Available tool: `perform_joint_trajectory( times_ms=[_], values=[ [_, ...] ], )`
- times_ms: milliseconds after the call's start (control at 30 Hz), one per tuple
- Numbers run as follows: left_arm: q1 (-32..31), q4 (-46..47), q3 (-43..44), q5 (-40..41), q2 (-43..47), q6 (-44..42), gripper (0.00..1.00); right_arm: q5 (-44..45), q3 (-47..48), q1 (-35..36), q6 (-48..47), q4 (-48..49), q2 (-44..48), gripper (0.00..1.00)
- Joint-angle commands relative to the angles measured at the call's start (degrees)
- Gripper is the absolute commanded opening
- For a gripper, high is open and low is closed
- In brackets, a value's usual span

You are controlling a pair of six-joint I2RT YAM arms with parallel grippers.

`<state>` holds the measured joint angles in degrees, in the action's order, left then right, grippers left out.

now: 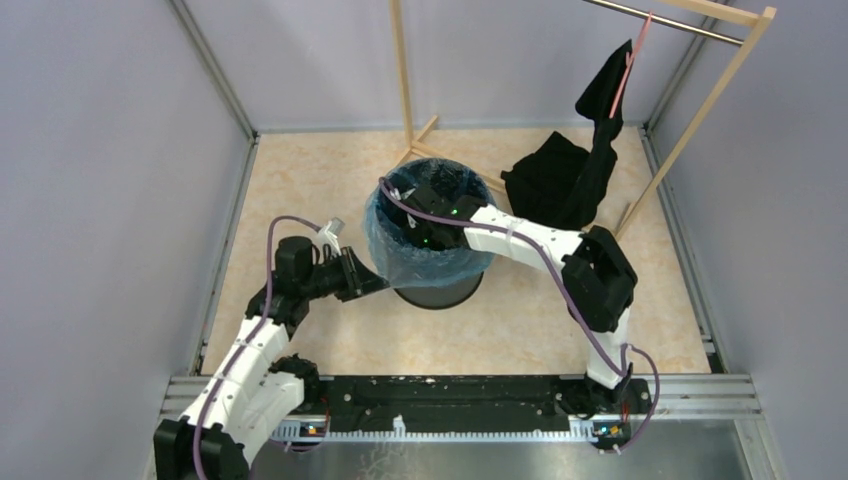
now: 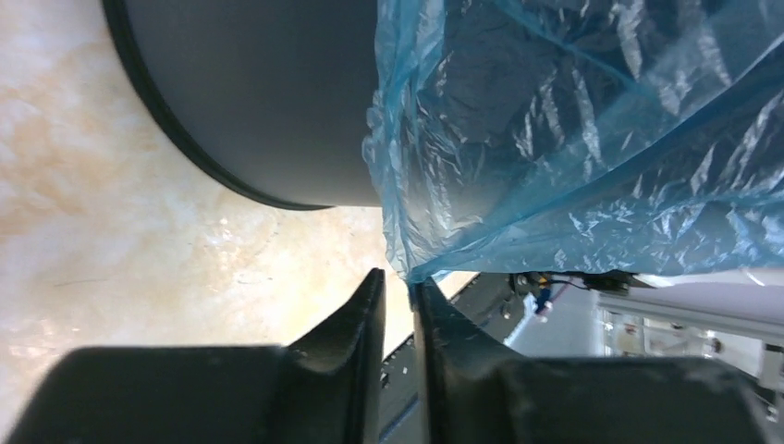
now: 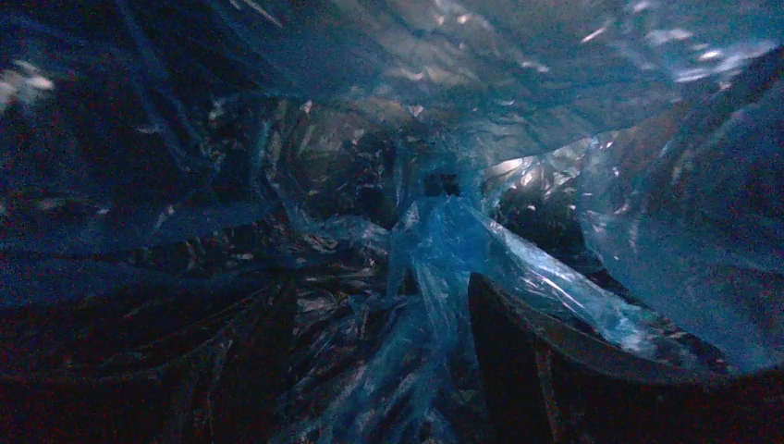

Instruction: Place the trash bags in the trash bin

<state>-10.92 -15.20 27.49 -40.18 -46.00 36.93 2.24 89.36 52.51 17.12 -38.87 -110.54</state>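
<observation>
The black trash bin (image 1: 437, 293) stands mid-floor, with a light-blue trash bag (image 1: 420, 258) lining it and folded down over its rim. My right gripper (image 1: 432, 215) reaches down inside the bin. In the right wrist view it is open (image 3: 379, 314), its jaws wide apart with crumpled bag film (image 3: 444, 240) between them. My left gripper (image 1: 362, 277) is low at the bin's left side. In the left wrist view its jaws (image 2: 398, 287) are a narrow gap apart. The bag's hanging hem (image 2: 592, 139) touches one fingertip (image 2: 427, 294) beside the bin wall (image 2: 268, 92).
A wooden rack (image 1: 405, 70) stands behind the bin. A black garment (image 1: 560, 180) hangs from its rail on a red hanger at the back right. Grey walls close in both sides. A metal rail (image 1: 450, 390) runs along the near edge.
</observation>
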Motion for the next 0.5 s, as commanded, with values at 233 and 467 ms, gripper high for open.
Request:
perform_joint_trajectory(
  times_ms=[233, 467],
  values=[
    [0.2, -10.7, 8.6, 10.9, 4.2, -3.2, 0.58, 0.5, 10.1, -1.0, -0.3, -8.8, 4.5, 0.7],
    [0.3, -15.3, 11.7, 19.8, 8.8, -3.0, 0.58, -0.6, 9.5, -3.4, -0.1, -7.6, 5.3, 0.58]
  ],
)
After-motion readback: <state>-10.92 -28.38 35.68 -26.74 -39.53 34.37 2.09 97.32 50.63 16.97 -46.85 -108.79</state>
